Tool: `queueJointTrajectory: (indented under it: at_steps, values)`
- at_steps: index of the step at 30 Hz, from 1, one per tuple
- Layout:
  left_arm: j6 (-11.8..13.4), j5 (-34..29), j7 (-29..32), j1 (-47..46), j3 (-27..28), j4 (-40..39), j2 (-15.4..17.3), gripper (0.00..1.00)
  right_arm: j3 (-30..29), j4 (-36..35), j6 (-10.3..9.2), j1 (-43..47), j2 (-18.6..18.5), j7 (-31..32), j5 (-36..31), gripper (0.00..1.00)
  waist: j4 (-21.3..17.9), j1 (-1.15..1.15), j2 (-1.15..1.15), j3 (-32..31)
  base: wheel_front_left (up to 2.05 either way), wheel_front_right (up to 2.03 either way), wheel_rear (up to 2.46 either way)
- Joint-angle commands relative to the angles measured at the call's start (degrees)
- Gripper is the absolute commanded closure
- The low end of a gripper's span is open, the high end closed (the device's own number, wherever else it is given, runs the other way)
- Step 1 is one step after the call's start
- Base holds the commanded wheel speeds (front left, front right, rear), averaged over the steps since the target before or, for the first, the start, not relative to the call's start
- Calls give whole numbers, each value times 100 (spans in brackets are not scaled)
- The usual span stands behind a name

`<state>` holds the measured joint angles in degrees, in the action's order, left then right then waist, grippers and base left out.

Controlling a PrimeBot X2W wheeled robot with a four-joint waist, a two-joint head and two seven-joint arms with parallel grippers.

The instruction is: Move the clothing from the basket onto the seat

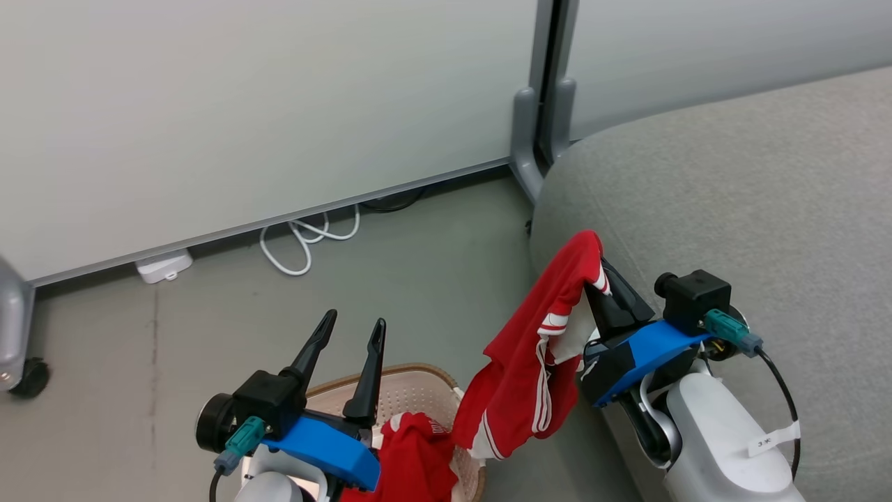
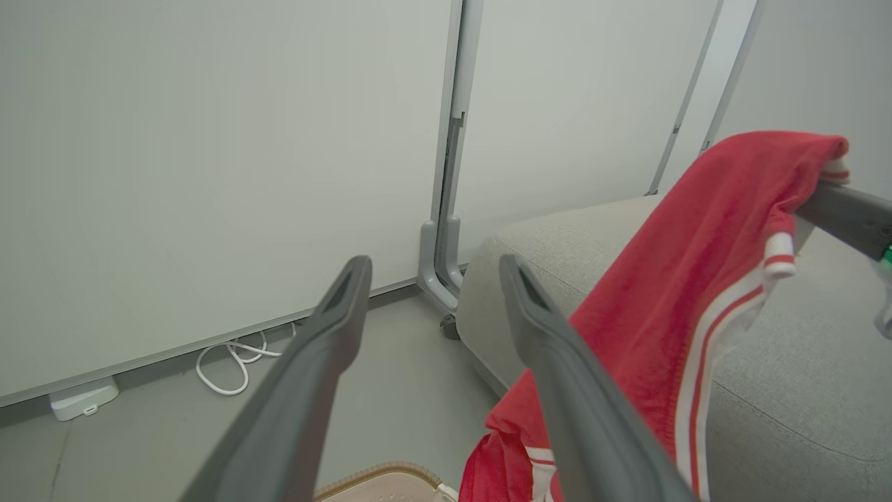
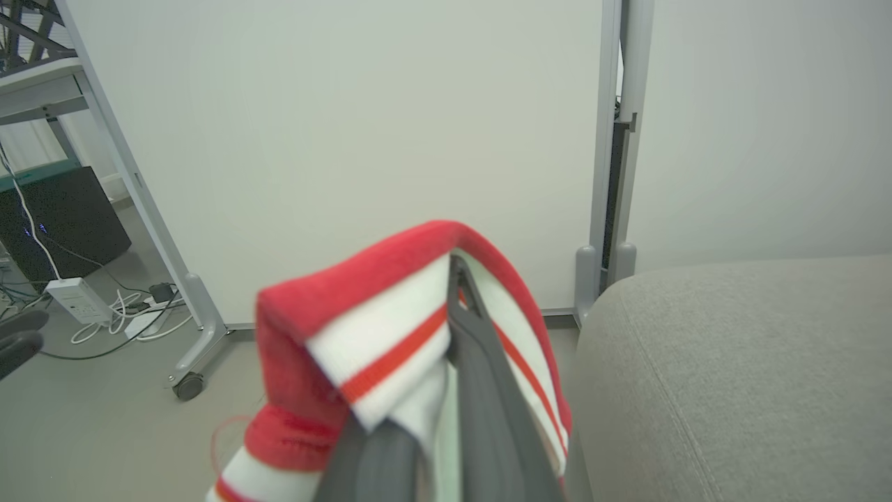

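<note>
Bright, even indoor light, faint soft shadows on the grey floor [image 1: 432,279], head view sharp, wrist views wide-angle, panel frame [image 2: 454,104] leaning, left gripper's fingers [image 2: 557,390] softly blurred, red garment [image 3: 334,314] out of focus at the lens

Right gripper [image 3: 456,268]: fingers [image 3: 488,404] clamped on red-white clothing [image 3: 327,307]; grey seat [image 3: 732,376] beside, view's right.
</note>
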<state>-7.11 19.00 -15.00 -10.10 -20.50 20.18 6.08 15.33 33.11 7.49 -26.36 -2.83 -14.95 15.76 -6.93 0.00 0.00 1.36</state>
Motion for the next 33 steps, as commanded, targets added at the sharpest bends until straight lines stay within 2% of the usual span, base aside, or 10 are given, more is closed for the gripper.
queueJointTrajectory:
  at_steps: [1,20,33]
  values:
    - [-39,-48,-27,-49,21,0,-18,0,-12,-48,1,-61,-11,-13,-4,100,-185,0,0,36,0,0,0]
    - [-36,-55,-28,-200,-137,-73,52,0,15,-190,1,-76,-8,-29,144,100,-1427,0,0,226,0,0,0]
    - [-36,-94,-28,-205,-189,102,147,0,48,-184,1,6,-7,-31,157,100,-1941,0,0,278,0,0,0]
